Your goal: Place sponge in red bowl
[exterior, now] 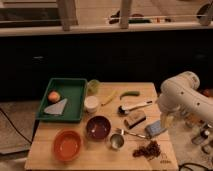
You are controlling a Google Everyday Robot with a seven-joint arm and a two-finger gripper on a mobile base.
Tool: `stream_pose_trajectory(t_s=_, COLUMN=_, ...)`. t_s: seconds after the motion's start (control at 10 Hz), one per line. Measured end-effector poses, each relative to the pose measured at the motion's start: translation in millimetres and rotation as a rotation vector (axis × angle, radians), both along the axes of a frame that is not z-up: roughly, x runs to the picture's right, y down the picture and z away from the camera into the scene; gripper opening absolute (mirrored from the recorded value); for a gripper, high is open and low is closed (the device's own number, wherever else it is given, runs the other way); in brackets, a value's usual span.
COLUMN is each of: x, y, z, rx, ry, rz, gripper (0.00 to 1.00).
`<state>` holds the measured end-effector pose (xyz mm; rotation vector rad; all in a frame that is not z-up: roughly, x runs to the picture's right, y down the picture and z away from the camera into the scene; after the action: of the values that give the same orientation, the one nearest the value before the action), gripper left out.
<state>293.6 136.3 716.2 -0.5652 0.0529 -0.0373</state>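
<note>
The pale wooden table (150, 90) bears the lot, with the gripper (166, 122) hanging over its edge on the arm's side; just beside the gripper the blue-grey sponge (154, 128) lies on the wood; a little farther from it sit a tan-and-brown block (135, 119) and a dark-headed brush (134, 106) with a white handle; near it, by the front edge, a heap of dark reddish bits (147, 149); farther off, a metal cup (117, 141), a maroon bowl (98, 127), a white pot (91, 103); well apart from the gripper, the red bowl (67, 145), the green tray (75, 82) and a pale green cup (93, 86).
</note>
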Motion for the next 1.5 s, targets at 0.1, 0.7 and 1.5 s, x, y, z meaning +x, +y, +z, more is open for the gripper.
stream_pose_trajectory(t_s=0.1, x=1.0, y=2.1, z=1.8, rx=0.001, ry=-0.004, rz=-0.011, gripper=0.8)
stream_pose_trajectory(t_s=0.7, x=3.6, y=35.8, z=27.8, rx=0.002, ry=-0.048, rz=-0.081, gripper=0.8)
stream_pose_trajectory(t_s=1.5, x=14.4, y=67.3, z=45.6, rx=-0.011, ry=-0.119, rz=-0.151, gripper=0.8)
